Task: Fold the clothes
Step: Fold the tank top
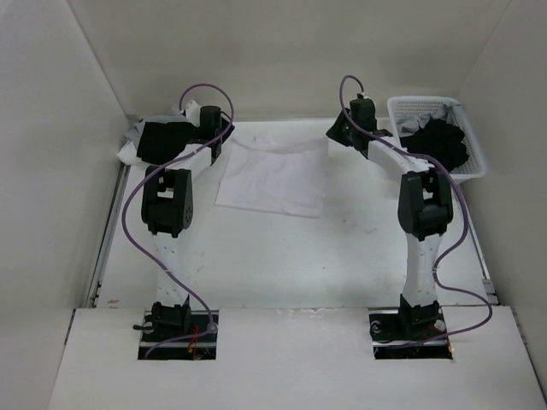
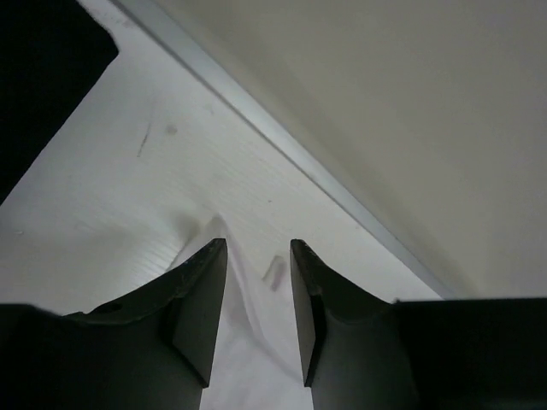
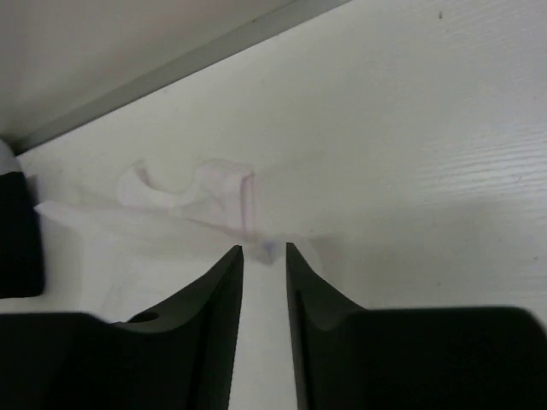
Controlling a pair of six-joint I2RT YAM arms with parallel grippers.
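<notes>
The clothes (image 1: pixel 273 175) are one white garment lying flat at the back middle of the table. My left gripper (image 1: pixel 225 135) is above its back left corner. In the left wrist view its jaws (image 2: pixel 258 243) stand apart, with a ridge of the white cloth (image 2: pixel 256 342) running up the gap. My right gripper (image 1: pixel 333 137) is at the back right corner. Its jaws (image 3: pixel 264 248) are also apart, with a crumpled hem of the cloth (image 3: pixel 197 201) just past the tips. Neither pair of jaws is pressing the cloth.
A white lattice basket (image 1: pixel 466 166) holding black garments (image 1: pixel 440 141) stands at the back right, next to the right arm. A dark heap with white cloth (image 1: pixel 141 141) sits in the back left corner. The back wall's rail (image 2: pixel 282 141) runs close behind both grippers.
</notes>
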